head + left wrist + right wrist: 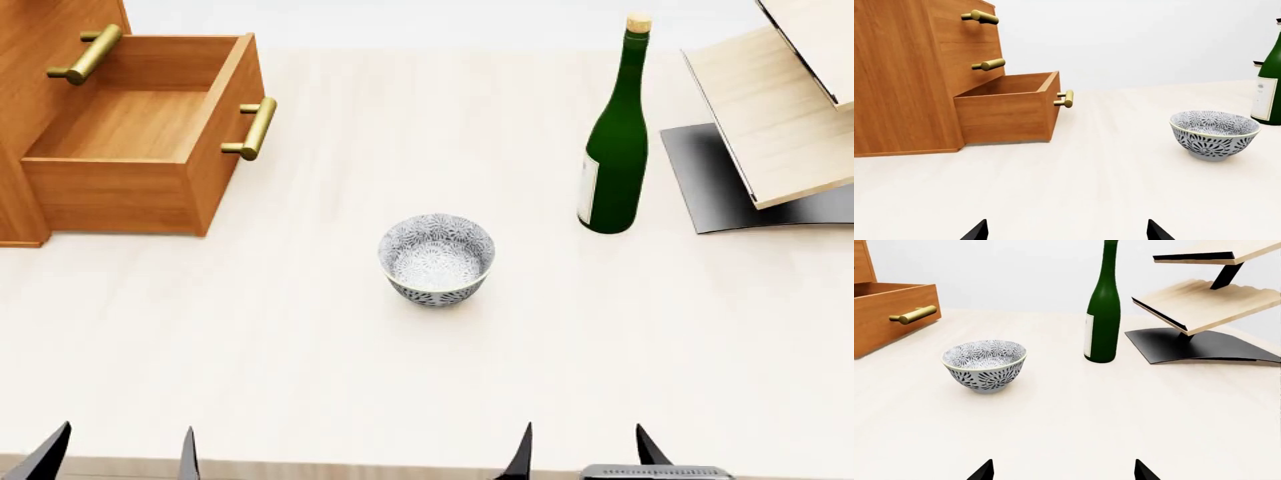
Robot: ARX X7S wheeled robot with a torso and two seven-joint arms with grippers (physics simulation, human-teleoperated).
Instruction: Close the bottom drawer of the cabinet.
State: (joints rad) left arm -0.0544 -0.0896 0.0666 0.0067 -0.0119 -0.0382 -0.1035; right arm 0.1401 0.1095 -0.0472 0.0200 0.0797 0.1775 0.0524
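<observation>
At ten o'clock on the table [334, 380], the bottom drawer [134, 150] stands pulled out of the cabinet [894, 75], its inside bare. A patterned bowl [437, 258] sits centre, a green bottle [614, 150] at one o'clock. The left tool [120, 455] and right tool [581, 455] hang spread wide at six o'clock, gripping nothing.

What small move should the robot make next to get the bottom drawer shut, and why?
Probably shift the whole robot left, bringing the right claw towards the pulled-out orange-brown wooden bottom drawer's flat front, near its brass bar handle. The drawer stands wide open, both claws sit far back, and the patterned bowl lies off that path.
</observation>
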